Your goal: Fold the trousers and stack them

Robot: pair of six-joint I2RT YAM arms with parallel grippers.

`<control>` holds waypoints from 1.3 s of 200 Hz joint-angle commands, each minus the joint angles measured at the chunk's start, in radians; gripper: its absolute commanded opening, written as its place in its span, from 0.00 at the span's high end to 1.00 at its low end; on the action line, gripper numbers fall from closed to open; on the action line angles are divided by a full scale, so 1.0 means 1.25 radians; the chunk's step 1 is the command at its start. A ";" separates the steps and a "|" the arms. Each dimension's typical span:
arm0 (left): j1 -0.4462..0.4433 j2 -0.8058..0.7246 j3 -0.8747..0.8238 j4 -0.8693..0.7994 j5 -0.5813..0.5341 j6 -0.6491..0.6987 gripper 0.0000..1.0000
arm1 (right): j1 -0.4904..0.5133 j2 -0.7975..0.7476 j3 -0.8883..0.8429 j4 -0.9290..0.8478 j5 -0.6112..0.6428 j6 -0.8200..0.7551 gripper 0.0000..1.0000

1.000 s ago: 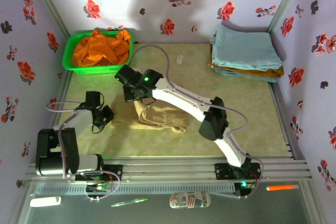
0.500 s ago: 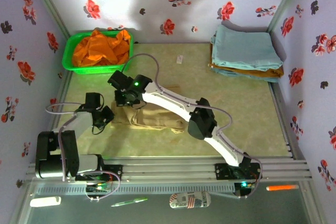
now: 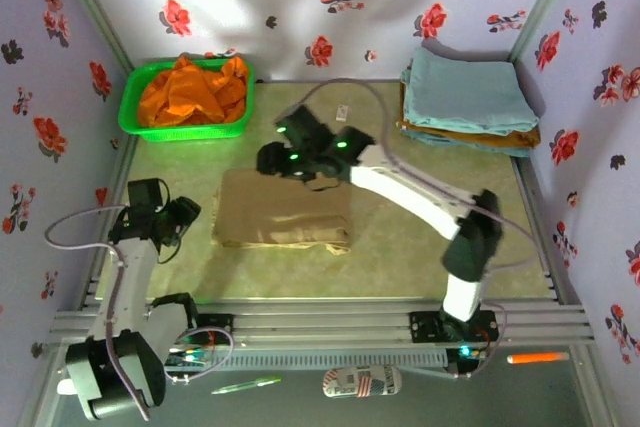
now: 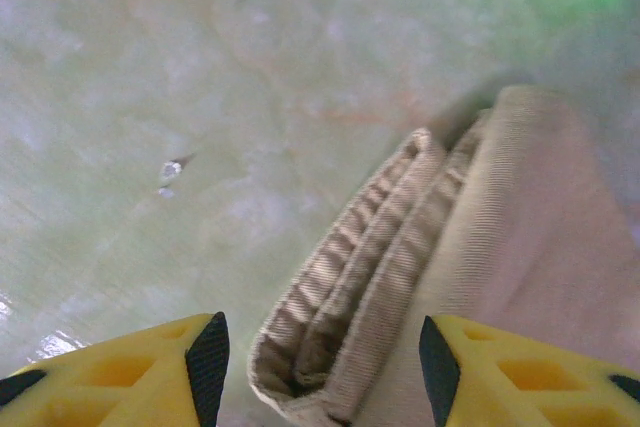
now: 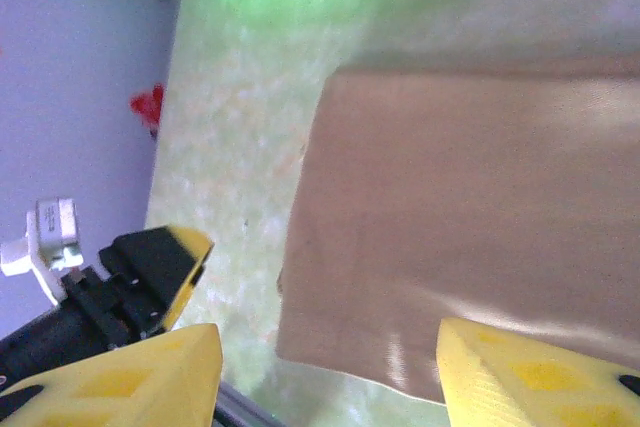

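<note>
Top external: the trousers (image 3: 283, 222) lie folded into a flat tan rectangle on the table (image 3: 400, 257), just off centre toward 7 o'clock. The left gripper (image 3: 182, 215) sits at their 9 o'clock, near but apart. The right gripper (image 3: 270, 159) hangs at their 12 o'clock, by the far edge. Green basket (image 3: 185, 133) w/ orange garment (image 3: 190, 92) at 10 o'clock. Cloth pile (image 3: 470, 97) at 2 o'clock, blue-grey on top.

Left wrist: jaws stand apart, nothing clamped. The thick layered fold edge of the trousers runs btwn the yellow fingers (image 4: 207, 362), from 6 toward 1 o'clock.

Right wrist: jaws wide apart too, and empty. The trousers' smooth top face lies below, toward 3 o'clock.

Step in hand, prob.: move both grippers clear of the folded bundle. To do it well, keep clear of the thick edge so no layer is caught.

Count: 1 pair of trousers, 1 basket, 1 orange garment, 1 pile, 2 grippers.
</note>
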 commanded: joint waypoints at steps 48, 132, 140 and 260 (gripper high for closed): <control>-0.266 0.193 0.149 0.051 -0.030 0.033 0.53 | -0.104 -0.144 -0.466 0.179 -0.059 0.014 0.93; -0.169 0.311 -0.124 0.277 0.000 -0.028 0.56 | -0.112 -0.056 -0.722 0.366 -0.142 0.104 0.46; -0.160 0.304 -0.131 0.280 0.006 -0.024 0.56 | -0.121 -0.072 -0.724 0.351 -0.142 0.092 0.45; -0.152 0.034 -0.066 0.054 0.066 0.037 0.25 | -0.478 0.077 -0.181 -0.087 0.370 -0.206 0.16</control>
